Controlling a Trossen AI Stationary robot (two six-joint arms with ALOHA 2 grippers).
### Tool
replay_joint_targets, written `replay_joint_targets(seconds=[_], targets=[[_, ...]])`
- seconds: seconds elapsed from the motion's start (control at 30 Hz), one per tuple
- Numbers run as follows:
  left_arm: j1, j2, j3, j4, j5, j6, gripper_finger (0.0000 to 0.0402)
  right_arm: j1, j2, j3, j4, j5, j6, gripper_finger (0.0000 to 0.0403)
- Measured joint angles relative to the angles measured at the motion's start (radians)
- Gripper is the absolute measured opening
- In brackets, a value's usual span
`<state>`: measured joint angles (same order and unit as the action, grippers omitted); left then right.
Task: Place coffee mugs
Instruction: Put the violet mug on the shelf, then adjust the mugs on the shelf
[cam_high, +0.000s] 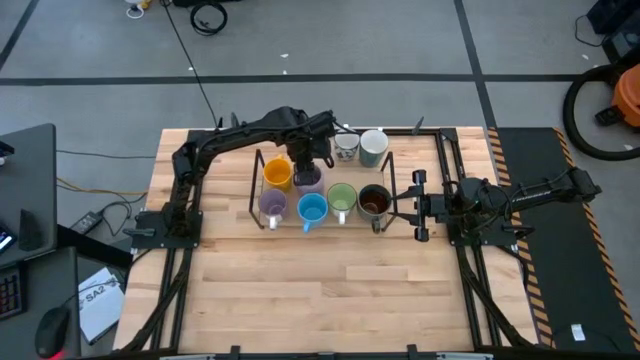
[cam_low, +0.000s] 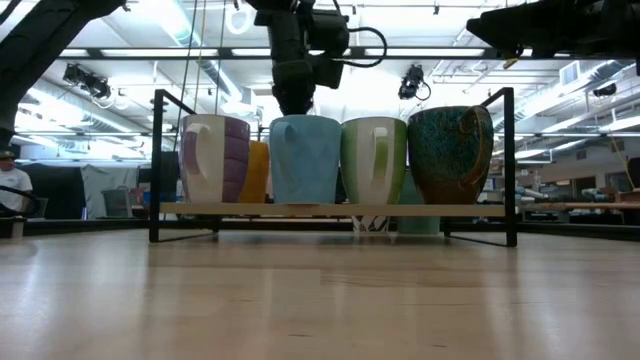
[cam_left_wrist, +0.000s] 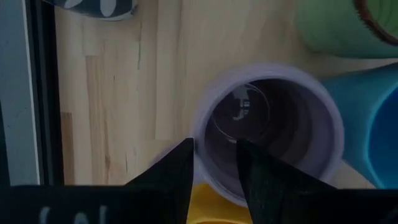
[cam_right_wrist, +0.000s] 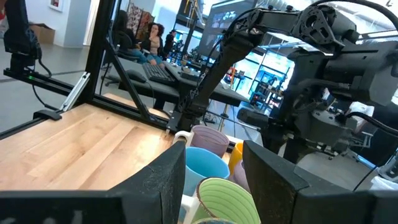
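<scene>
High view: the left end effector (cam_high: 310, 163) is seen above a lavender mug (cam_high: 308, 181) inside the black wire rack (cam_high: 256, 190). Left wrist view: its fingers straddle the rim, parted; the mug is empty. A lift-off snag could tip it. The right end effector (cam_high: 403, 204) waits open beside the brown mug (cam_high: 374, 201).

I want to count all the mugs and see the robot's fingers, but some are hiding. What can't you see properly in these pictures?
- High view: the left arm covers most of the second lavender mug and hides the left gripper's fingers.
- Low view: the front mugs hide the orange mug almost wholly, and the two mugs behind the rack.
- Left wrist view: the blue mug is cut off by the picture's edge.
- Right wrist view: the right gripper's fingers block some of the mugs.
</scene>
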<state>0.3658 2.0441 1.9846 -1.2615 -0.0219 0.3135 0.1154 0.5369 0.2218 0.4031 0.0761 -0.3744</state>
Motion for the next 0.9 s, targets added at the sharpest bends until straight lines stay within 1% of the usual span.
replay_joint_targets(seconds=[0.13, 0.33, 0.4, 0.53, 0.6, 0.7, 0.9], targets=[[0.000, 0.000, 0.035, -0.026, 0.005, -0.001, 0.0128, 0.000, 0.000, 0.000, 0.000, 0.000, -0.001, 0.0166], [-0.007, 0.000, 0.092, -0.075, 0.113, -0.027, 0.0128, 0.000, 0.000, 0.000, 0.000, 0.000, 0.000, 0.0166], [-0.024, 0.000, 0.106, -0.072, 0.122, -0.071, 0.0128, 0.000, 0.000, 0.000, 0.000, 0.000, 0.001, 0.0166], [-0.077, -0.002, 0.108, -0.098, 0.125, -0.071, 0.0138, 0.000, 0.000, 0.000, 0.000, 0.000, 0.001, 0.0166], [-0.104, -0.006, 0.108, -0.099, 0.120, -0.072, 0.0157, 0.000, 0.000, 0.000, 0.000, 0.000, 0.001, 0.0166], [-0.137, -0.006, 0.108, -0.100, 0.086, -0.095, 0.0196, 0.000, 0.000, 0.000, 0.000, 0.000, 0.000, 0.0166], [-0.169, -0.004, 0.102, -0.117, 0.070, -0.202, 0.0280, 0.000, 0.000, 0.000, 0.000, 0.000, 0.001, 0.0166]])
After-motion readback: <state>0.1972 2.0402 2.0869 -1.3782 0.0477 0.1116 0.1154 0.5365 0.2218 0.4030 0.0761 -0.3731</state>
